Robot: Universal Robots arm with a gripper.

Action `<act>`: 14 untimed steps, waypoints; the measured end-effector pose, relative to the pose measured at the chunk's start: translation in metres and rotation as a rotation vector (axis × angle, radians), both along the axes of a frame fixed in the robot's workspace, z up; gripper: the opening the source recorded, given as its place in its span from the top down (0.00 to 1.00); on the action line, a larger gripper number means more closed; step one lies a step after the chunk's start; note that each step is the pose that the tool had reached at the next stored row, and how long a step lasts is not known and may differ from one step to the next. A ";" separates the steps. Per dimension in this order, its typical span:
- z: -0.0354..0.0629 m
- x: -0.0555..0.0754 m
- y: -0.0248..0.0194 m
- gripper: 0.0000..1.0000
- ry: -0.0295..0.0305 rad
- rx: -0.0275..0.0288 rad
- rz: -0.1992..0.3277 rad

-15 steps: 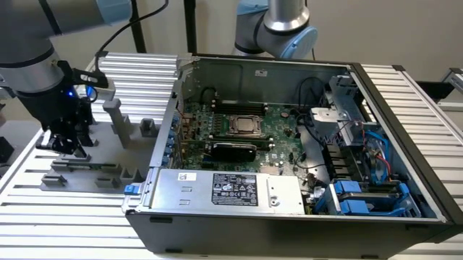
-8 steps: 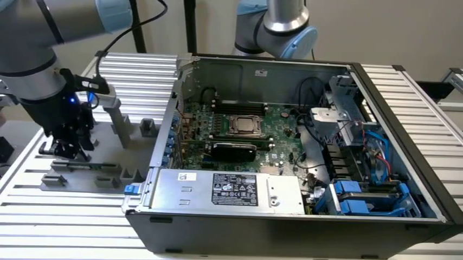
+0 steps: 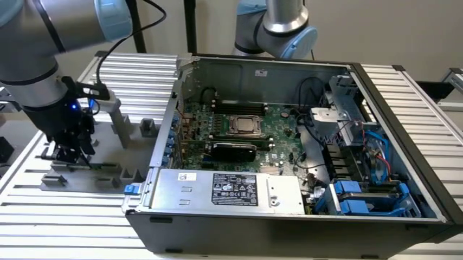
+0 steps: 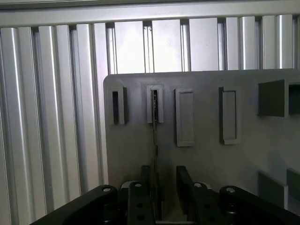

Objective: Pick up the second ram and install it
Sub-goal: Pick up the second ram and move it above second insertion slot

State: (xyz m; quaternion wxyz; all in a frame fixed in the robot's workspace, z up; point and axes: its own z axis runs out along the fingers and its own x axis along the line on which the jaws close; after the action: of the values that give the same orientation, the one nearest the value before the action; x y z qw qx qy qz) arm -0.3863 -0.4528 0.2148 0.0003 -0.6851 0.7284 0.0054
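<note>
Wrist view: the end effector (image 4: 164,169) is closest, with its black fingers (image 4: 185,187) spread and a clear gap between them. Its body is cut off by the frame edge. The second ram (image 4: 154,136) is seen edge-on, so it reads as a thin dark line standing upright in the grey tray (image 4: 126,154). Its far end sits in a slotted block of the tray. Its near end runs into the gap between the fingers, closer to one finger than the other. Can't tell if it touches that finger, but it is not pinched from both sides. The chips can't be made out at this angle. The tray lies on the slatted aluminium table (image 4: 47,122).

Exterior view: the end effector (image 3: 72,154) is low over the grey tray (image 3: 79,183) at the exterior view's left. The second ram (image 3: 99,164) shows as a thin green strip at the fingertips, sticking out toward the exterior view's right. The fingers are dark on dark here, so their spread is hard to read. The open computer case (image 3: 289,233) sits on the table (image 3: 65,222) just beside the tray, on the exterior view's right. Inside it is a silver processor socket (image 3: 246,125), with a black card (image 3: 231,149) just in front. The memory slots are hard to make out. A second arm (image 3: 281,30) behind the case is cut off at the top.
</note>
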 end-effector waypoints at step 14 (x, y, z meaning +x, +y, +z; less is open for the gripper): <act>-0.0138 0.000 -0.0045 0.00 -0.0078 0.0020 0.008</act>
State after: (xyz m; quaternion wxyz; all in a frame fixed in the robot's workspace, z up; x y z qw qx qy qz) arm -0.3864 -0.4573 0.2009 0.0038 -0.6882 0.7255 0.0035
